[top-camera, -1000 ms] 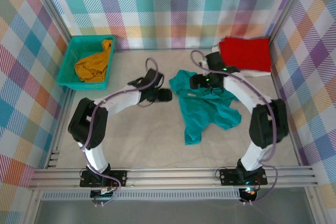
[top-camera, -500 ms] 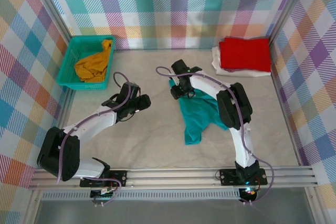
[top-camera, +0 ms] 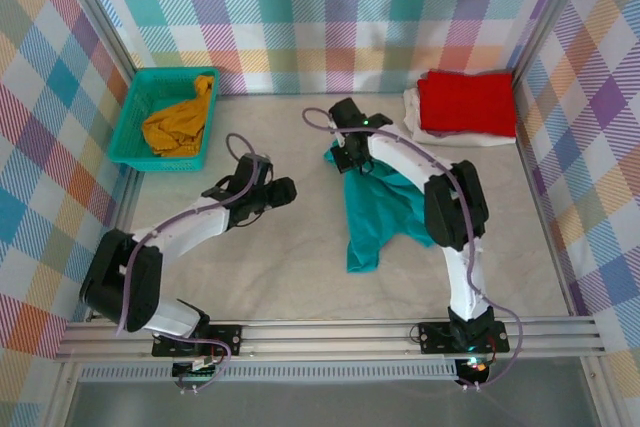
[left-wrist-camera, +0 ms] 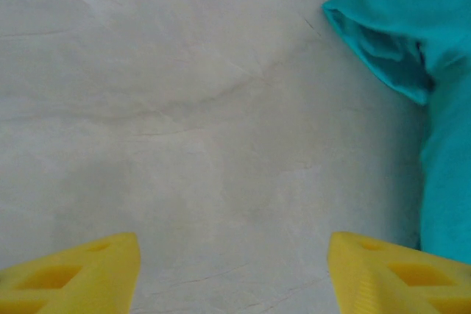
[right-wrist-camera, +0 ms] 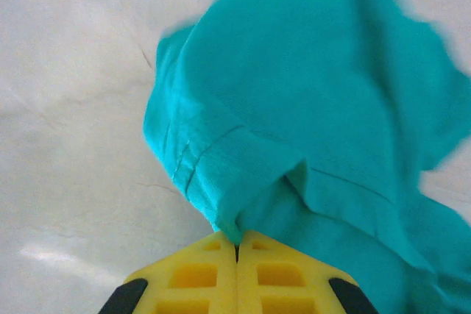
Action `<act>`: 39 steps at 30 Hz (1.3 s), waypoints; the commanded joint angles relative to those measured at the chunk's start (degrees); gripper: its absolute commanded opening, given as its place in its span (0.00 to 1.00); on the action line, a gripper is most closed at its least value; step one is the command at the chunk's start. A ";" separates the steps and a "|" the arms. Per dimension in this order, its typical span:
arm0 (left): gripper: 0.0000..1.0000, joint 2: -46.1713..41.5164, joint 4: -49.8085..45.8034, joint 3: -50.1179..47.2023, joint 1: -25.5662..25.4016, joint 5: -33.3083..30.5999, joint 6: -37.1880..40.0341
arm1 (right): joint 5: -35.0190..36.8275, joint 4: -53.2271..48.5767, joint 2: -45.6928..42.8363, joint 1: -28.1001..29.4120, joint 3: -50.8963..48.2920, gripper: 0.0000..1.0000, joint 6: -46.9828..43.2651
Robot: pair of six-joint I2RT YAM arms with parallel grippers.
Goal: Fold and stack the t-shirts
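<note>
Clamping the blurred teal t-shirt, right pincer is cut off below.

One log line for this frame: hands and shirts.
right hand shut on teal shirt | left hand open over table | red shirt on white shirt | yellow shirt in basket

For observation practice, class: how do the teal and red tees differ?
The teal tee lies crumpled mid-table; the red tee sits folded at the far right. The right gripper pinches the teal tee; the red tee rests untouched on a white tee. Both are cloth.
</note>
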 commanded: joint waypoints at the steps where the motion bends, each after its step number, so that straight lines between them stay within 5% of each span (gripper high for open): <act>1: 0.70 3.55 0.02 4.76 -5.27 4.41 8.00 | 1.01 -5.79 -6.30 -1.93 6.65 0.00 3.80; 6: 0.71 10.10 7.38 4.03 -7.76 9.21 7.42 | -1.85 -7.96 -10.32 -5.56 8.04 0.00 4.54; 15: 0.69 18.73 13.66 8.66 -7.92 8.81 6.42 | -7.73 -5.63 -18.44 -6.08 0.58 0.00 5.86; 18: 0.54 21.48 16.22 8.90 -7.92 10.16 6.71 | -9.38 -4.68 -21.47 -6.13 -2.71 0.00 8.50; 21: 0.16 23.41 16.01 8.93 -7.92 9.00 6.78 | -9.26 -3.79 -23.10 -7.61 -5.63 0.00 10.83; 23: 0.00 22.34 14.74 8.02 -7.83 6.30 7.03 | -9.46 -3.83 -23.35 -9.32 -6.39 0.00 11.88; 29: 0.00 12.86 7.58 4.40 -6.16 -4.38 8.00 | -9.30 -2.67 -24.85 -12.31 -6.49 0.10 11.54; 30: 0.00 10.73 7.55 3.24 -5.46 -4.69 8.33 | -9.50 -2.05 -25.18 -12.65 -6.61 0.00 11.24; 39: 0.00 3.38 4.10 -0.51 -1.44 -6.89 9.55 | -17.21 0.87 -22.43 -16.22 -8.44 0.09 11.41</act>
